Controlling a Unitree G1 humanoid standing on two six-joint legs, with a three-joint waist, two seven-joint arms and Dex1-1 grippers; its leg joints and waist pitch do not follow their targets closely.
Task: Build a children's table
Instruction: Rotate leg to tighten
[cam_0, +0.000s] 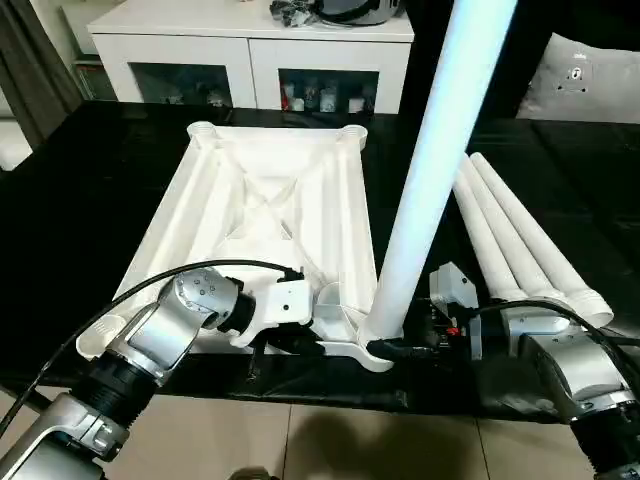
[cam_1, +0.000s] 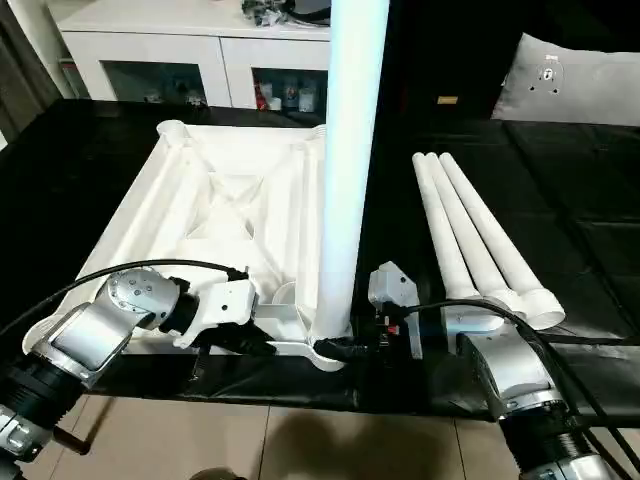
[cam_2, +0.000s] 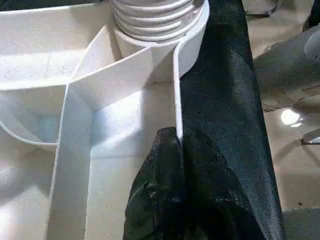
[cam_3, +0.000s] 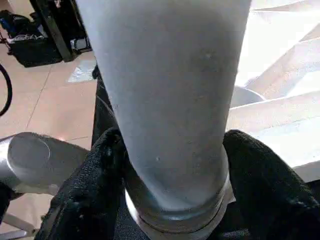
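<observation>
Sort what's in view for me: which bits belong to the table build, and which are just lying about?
Job:
- tabletop, underside up
- upright leg standing in its near corner socket
- three spare legs lying on the black surface
- left gripper, pinching the tabletop's rim
- right gripper, around the upright leg's base

Lying about:
- white glass-door cabinet
- grey cushion

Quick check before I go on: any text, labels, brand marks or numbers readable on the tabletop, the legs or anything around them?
No readable text anywhere.
tabletop: plain white, no markings.
upright leg and three spare legs: no print.
grey cushion: a small mark, too small to read.
cabinet: items behind the glass too blurred to read.
</observation>
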